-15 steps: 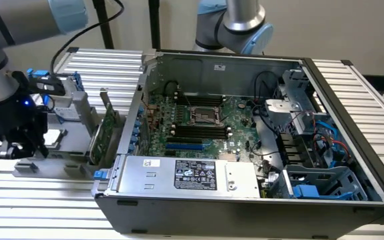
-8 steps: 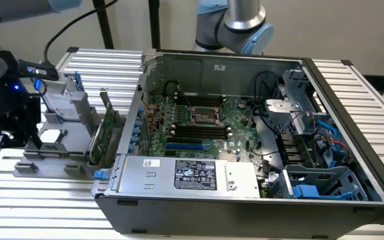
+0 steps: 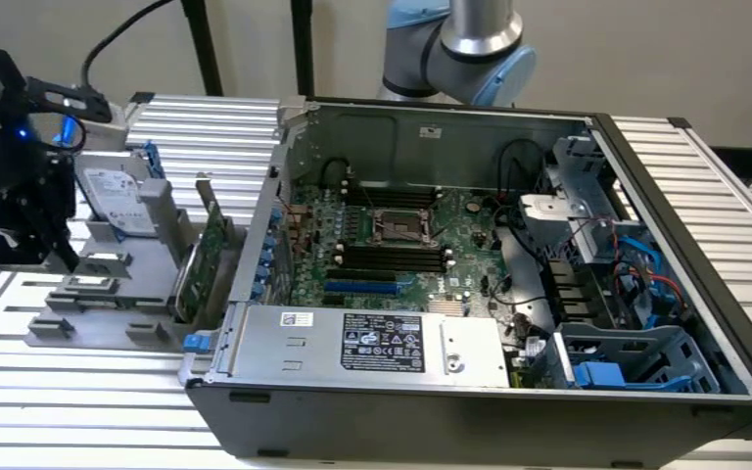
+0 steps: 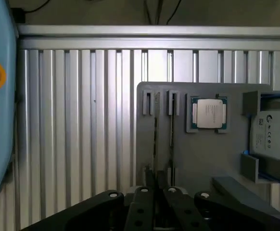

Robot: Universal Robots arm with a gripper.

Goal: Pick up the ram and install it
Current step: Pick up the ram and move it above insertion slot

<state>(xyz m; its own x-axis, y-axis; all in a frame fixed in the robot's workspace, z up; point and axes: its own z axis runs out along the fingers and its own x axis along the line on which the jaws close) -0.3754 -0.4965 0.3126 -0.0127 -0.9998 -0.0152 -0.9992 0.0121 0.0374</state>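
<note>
Open-topped black computer case [image 3: 481, 416]: entry from above free. Inside, black memory slots [image 3: 383, 259] hemmed between processor socket [image 3: 392, 227] and silver power-supply box [image 3: 363, 341]. Outside, upright green expansion card crowds case's wall.

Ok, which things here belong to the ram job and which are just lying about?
Job: gripper, ram edge-on in its jaws, black memory slots.
Lying about: processor, hard drive, green expansion card, power supply.
</note>
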